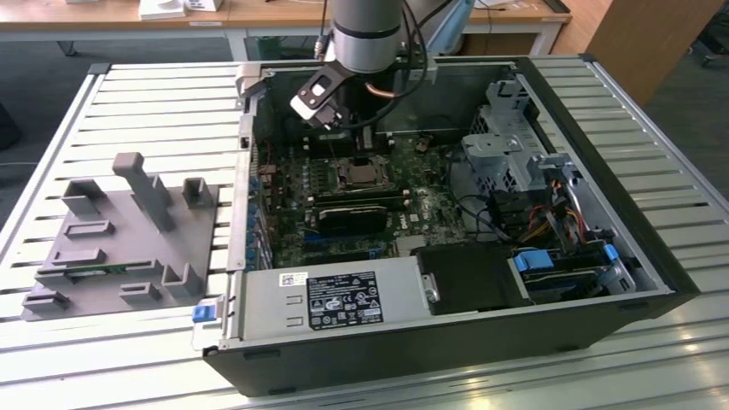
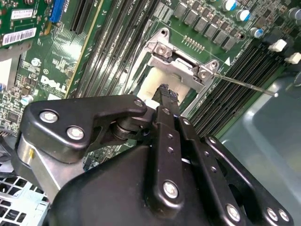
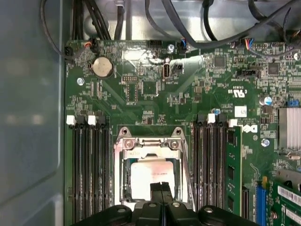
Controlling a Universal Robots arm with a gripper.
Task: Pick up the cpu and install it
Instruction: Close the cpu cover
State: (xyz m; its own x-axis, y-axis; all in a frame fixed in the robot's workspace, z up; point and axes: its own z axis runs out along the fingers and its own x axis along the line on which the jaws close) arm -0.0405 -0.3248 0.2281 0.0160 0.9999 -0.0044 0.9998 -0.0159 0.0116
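The cpu (image 3: 143,175) lies flat in the motherboard's socket, its shiny silver top framed by the metal socket bracket (image 3: 150,141). It also shows pale in the second wrist view (image 2: 149,86) and as a small square in the middle of the board in the exterior view (image 1: 362,174). My gripper (image 3: 162,187) hangs straight over it inside the open computer case, its black fingertips (image 2: 168,92) pressed together with nothing between them, just above or touching the chip's top. In the exterior view the gripper (image 1: 355,145) reaches down from the arm at the back of the case.
The socket's thin lever rod (image 2: 244,84) sticks out to one side. Memory slots (image 3: 89,169) flank the socket. A black block (image 1: 347,218), a grey power supply (image 1: 330,299) and a drive cage (image 1: 507,145) crowd the case. A grey fixture (image 1: 114,239) stands on the exterior view's left.
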